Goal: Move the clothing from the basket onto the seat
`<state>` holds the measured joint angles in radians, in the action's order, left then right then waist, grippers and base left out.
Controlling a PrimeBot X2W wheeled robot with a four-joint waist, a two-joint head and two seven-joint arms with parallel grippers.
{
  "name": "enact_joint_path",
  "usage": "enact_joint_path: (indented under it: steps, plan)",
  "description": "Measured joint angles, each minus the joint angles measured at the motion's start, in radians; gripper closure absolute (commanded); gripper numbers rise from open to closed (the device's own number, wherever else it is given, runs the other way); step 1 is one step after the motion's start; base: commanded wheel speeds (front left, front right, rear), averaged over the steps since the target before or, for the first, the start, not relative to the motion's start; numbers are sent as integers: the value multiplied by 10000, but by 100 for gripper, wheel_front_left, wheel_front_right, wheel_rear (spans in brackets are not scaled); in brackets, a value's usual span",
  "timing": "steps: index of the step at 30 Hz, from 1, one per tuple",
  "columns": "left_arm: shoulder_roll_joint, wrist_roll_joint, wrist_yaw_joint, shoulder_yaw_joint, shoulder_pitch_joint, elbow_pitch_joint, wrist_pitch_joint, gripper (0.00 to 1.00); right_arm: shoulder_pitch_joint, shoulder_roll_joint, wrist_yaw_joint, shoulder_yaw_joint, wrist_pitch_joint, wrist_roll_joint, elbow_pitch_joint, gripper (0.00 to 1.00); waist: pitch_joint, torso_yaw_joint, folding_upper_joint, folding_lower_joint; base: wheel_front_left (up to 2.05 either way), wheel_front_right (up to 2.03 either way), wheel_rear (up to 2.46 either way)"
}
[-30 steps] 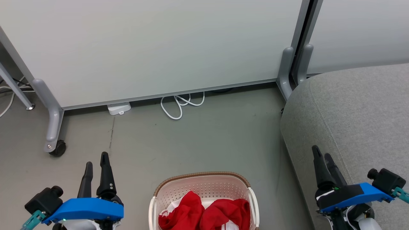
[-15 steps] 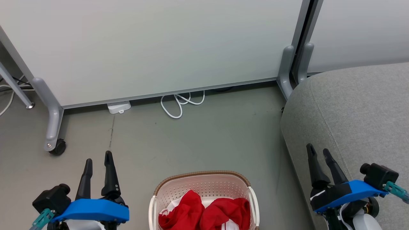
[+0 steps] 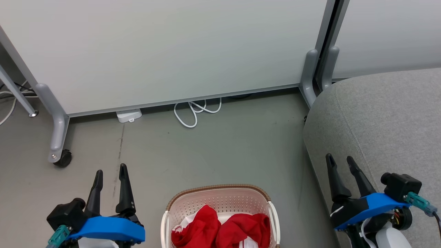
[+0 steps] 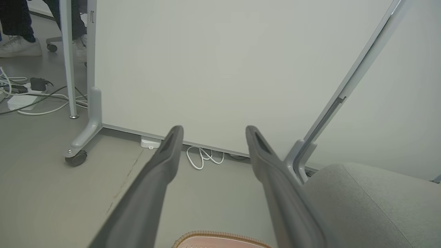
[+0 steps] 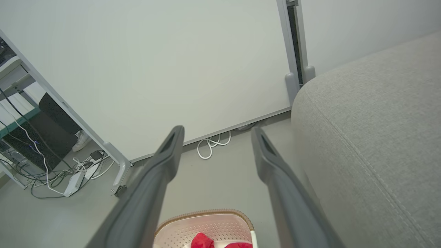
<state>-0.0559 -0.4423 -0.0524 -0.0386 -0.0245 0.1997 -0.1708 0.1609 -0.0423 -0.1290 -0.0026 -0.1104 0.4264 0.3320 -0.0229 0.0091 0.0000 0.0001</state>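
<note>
Head view: left gripper (image 3: 111, 168) and right gripper (image 3: 339, 157) both hang with fingers spread, nothing between them. Between the two, nearer the robot than their fingertips, sits one basket (image 3: 217, 187). The clothing (image 3: 220, 229) lies in it as two red heaps with white patches; any writing is unreadable. The seat (image 3: 386, 120) spreads right of and beyond the right gripper. Ahead of both: grey floor (image 3: 224, 155), one partition (image 3: 172, 51) on a caster (image 3: 63, 159), one white cable coil (image 3: 196, 112), one white adapter (image 3: 128, 116).

Left wrist view: basket rim below the spread fingers (image 4: 165, 162). Seat to their right. A person's white shoe (image 4: 17, 48) far left.

Right wrist view: basket with red cloth below the fingers, seat close on the right. Cable tangle (image 5: 51, 179) far left.
</note>
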Motion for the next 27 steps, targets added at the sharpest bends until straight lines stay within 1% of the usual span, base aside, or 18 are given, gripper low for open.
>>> enact_joint_path:
  steps: [27]
  plan:
    - [35, 1618, -12, -119, 12, 84, -593, 0, 237, -27, -4, 50, -337, -2330, 71, 0, -65, 18, 0, 0, 0, 0, 0]
